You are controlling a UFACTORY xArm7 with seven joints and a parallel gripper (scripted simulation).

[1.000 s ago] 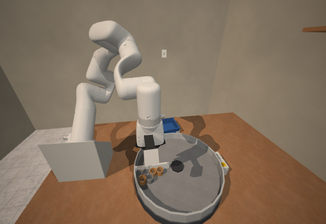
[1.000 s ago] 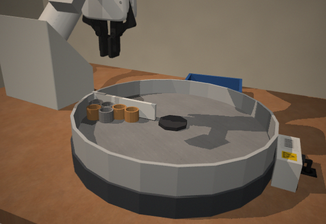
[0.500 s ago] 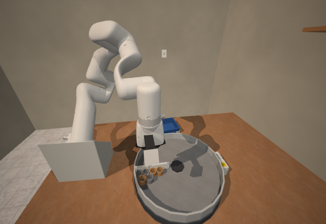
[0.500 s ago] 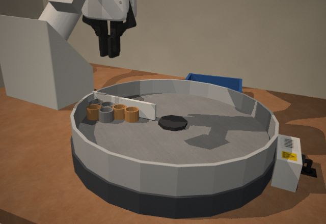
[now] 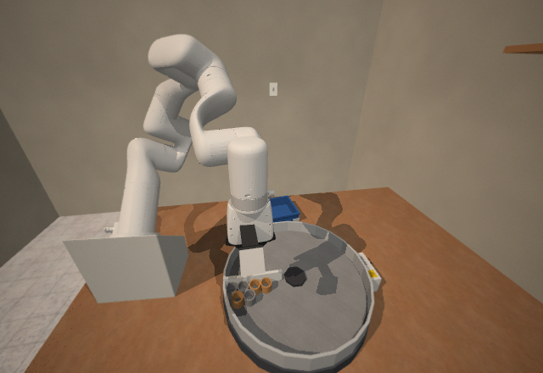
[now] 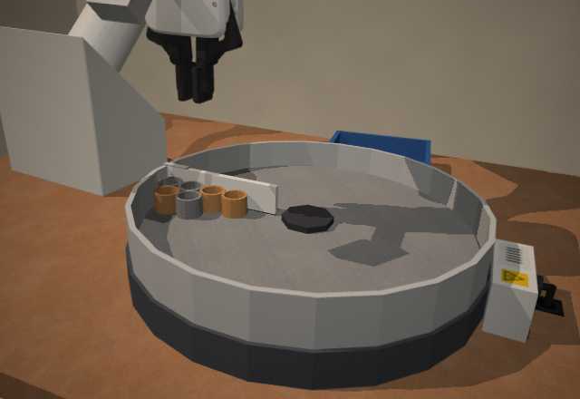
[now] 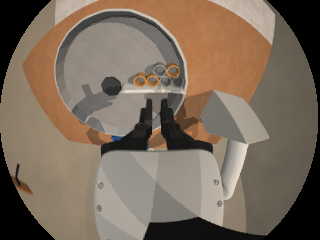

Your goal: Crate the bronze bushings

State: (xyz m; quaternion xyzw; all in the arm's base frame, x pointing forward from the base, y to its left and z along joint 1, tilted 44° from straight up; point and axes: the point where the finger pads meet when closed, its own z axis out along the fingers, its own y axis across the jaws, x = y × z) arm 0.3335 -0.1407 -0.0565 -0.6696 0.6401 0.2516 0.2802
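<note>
Exterior view, upper left: the gripper (image 6: 195, 97) hangs nearly closed, gripping nothing. Lower, three bronze bushings (image 6: 211, 198) crowd the turning table's (image 6: 299, 287) left wall; crate (image 6: 381, 143) behind. No pick begun; the fingers must spread before descending.

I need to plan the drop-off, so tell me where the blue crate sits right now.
In the exterior view the blue crate sits on the wooden table just behind the far rim of the turning table, right of the raised pincer.
</note>
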